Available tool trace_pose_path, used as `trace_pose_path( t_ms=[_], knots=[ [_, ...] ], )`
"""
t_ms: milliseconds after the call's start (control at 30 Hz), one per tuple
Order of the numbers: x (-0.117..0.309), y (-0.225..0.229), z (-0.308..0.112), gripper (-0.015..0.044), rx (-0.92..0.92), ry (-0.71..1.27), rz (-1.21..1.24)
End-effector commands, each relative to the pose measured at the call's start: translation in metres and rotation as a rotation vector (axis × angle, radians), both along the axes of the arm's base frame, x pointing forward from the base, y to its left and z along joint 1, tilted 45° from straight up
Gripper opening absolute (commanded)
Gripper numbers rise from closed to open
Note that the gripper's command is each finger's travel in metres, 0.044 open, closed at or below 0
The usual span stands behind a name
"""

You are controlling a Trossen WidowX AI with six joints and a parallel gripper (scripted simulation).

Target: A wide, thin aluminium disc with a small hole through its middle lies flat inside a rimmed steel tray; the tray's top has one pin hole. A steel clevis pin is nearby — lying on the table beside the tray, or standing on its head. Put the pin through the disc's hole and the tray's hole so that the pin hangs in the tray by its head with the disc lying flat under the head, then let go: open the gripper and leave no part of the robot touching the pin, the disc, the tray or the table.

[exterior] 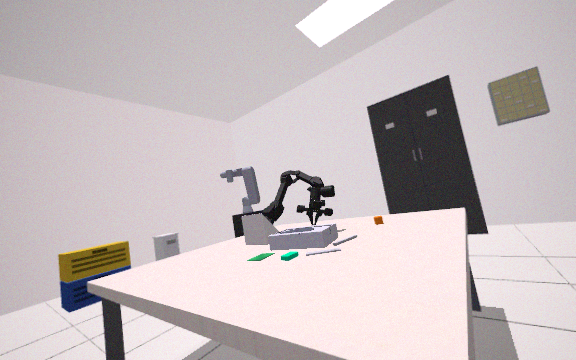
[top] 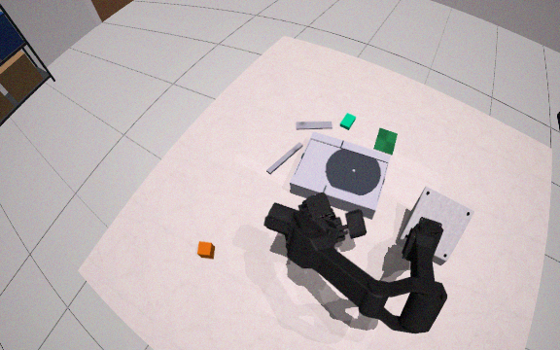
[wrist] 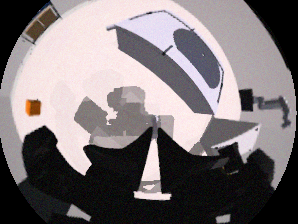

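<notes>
The grey disc [top: 343,181] [wrist: 197,56] lies flat inside the rimmed steel tray [top: 307,167] [exterior: 303,242] [wrist: 145,31], with a small light spot, its hole, at its middle. My gripper [exterior: 313,223] [wrist: 154,129] points down beside the tray's long side, with its tips low over the table. It is shut on the steel pin [wrist: 155,121], a short grey piece that shows upright between the fingertips in the wrist view. In the top view the arm hides the fingertips and the pin. How far the pin stands off the table cannot be told.
Two thin grey bars [top: 314,125] [top: 285,157], a teal block [top: 348,121] and a green square [top: 386,141] lie around the tray's far sides. An orange cube [top: 205,249] [exterior: 378,220] [wrist: 33,107] stands apart. A pale block with corner holes [top: 455,219] stands under the arm's base.
</notes>
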State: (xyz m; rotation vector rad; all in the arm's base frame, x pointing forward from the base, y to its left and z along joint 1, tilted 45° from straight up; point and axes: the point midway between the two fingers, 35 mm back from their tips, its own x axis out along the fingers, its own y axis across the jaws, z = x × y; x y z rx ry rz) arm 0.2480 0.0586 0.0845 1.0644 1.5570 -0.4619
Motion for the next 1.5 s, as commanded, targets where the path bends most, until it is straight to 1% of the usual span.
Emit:
trace_pose_path(
  t_ms=[0,333,667,1067,1467],
  knots=[
    [-0.003,0.0,-0.004,0.0,-0.091,0.007,-0.024],
    [-0.012,0.007,-0.007,0.0,-0.275,-0.006,-0.075],
    [-0.018,0.017,-0.003,0.0,-0.436,-0.085,-0.142],
    [-0.023,0.03,0.008,0.0,-0.569,-0.257,-0.24],
    [-0.028,0.046,0.028,0.0,-0.609,-0.487,-0.353]
  ],
)
